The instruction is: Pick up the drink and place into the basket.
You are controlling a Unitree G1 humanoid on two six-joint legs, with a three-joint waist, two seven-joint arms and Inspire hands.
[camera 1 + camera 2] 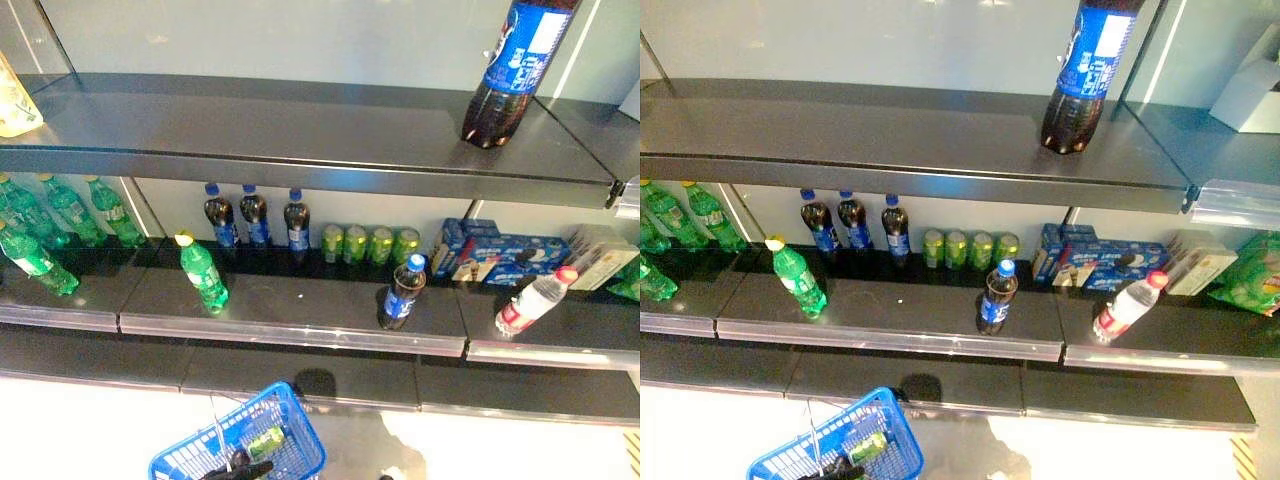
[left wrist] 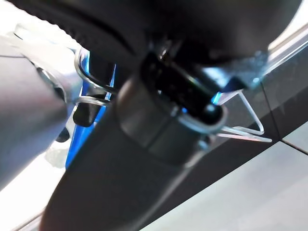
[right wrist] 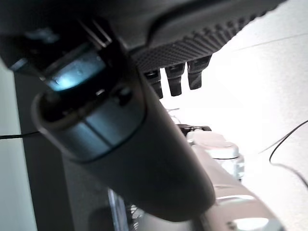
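A blue wire-handled basket (image 1: 240,440) hangs low in front of the shelves, with a green can (image 1: 266,441) lying inside it. My left hand (image 1: 238,467) is at the basket's top, and in the left wrist view its fingers (image 2: 86,113) curl round the wire handle (image 2: 243,132). On the middle shelf (image 1: 300,320) stand a small cola bottle (image 1: 403,292), a green soda bottle (image 1: 203,272) and a tilted water bottle (image 1: 535,300) with a red cap. My right hand (image 3: 175,77) shows only in its wrist view, down by the floor, fingers relaxed and holding nothing.
A large cola bottle (image 1: 510,70) stands on the top shelf (image 1: 300,140). At the back of the middle shelf are three cola bottles (image 1: 255,215), several green cans (image 1: 368,243) and blue boxes (image 1: 495,255). More green bottles (image 1: 60,210) fill the left bay.
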